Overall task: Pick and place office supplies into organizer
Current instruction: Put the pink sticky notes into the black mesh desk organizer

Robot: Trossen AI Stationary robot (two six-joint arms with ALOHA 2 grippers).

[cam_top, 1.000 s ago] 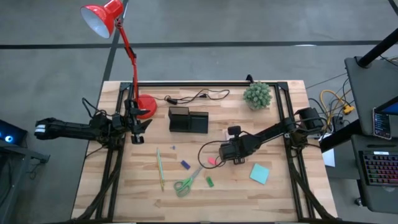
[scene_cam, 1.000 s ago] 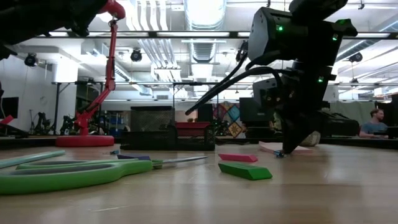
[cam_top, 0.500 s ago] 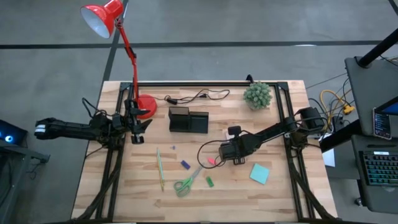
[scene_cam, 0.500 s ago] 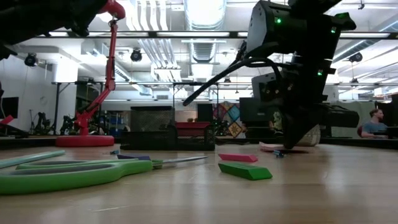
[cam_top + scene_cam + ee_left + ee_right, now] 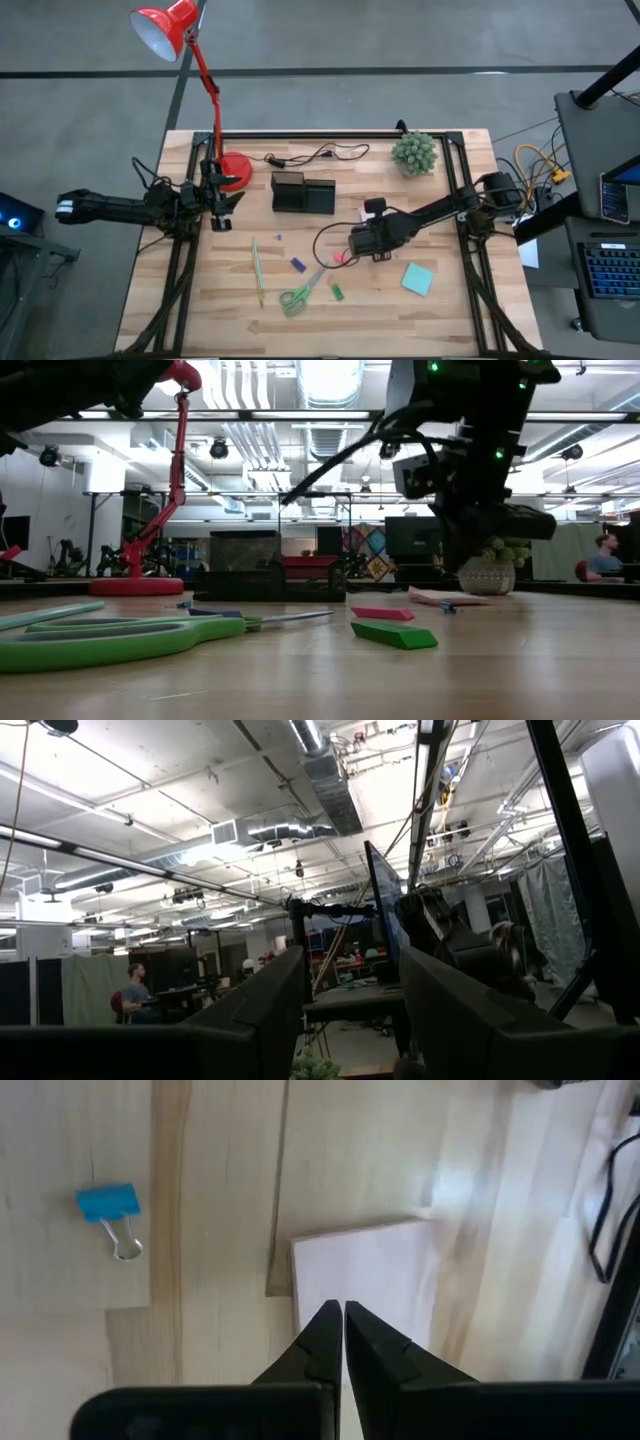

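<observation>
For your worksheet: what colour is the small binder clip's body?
Blue, with a silver wire handle; clearest in the right wrist view.

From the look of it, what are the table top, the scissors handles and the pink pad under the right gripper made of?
Table top: wood, pale planks with visible grain and seams, matte. Scissors handles: probably plastic, a smooth, even green with a soft sheen; the blades look like metal. Pink pad: likely paper, flat, matte, with straight-cut edges. The right gripper sits over it, fingers together.

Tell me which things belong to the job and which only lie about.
Job: organizer, pink pad under the right pincer, teal pad, scissors, pencil, purple piece, green piece.
Lying about: red lamp, plant, black cable; left pincer waits by the lamp.
</observation>
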